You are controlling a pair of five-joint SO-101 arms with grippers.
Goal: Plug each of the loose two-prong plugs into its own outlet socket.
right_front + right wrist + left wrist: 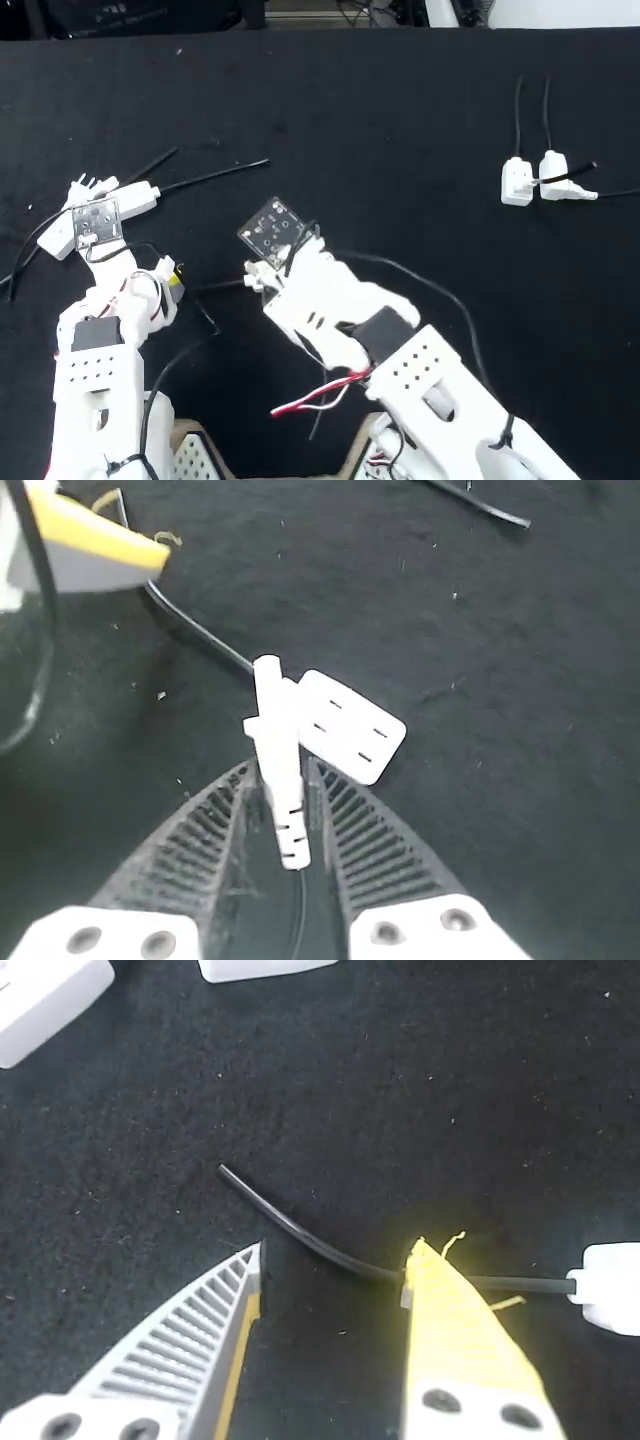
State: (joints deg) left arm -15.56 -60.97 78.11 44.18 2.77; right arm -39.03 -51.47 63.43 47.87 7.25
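Observation:
My right gripper (283, 780) is shut on a white two-prong plug (279, 750), held just above the black mat. A white outlet socket (350, 726) with slot pairs lies right beside the plug's front end. In the high view this gripper (262, 278) sits near the table's middle. The socket's black cord (195, 630) runs off toward my left gripper (335, 1270), which is open low over the mat. That cord (300, 1235) lies between its fingers, touching the yellow one (440, 1300). The white socket shows at the cord's far end.
More white plug or socket pieces (130, 200) with black cords lie at the left by my left arm's wrist. Two further white pieces (535, 180) with cords rest at the right. The black mat (400, 120) is bare between them.

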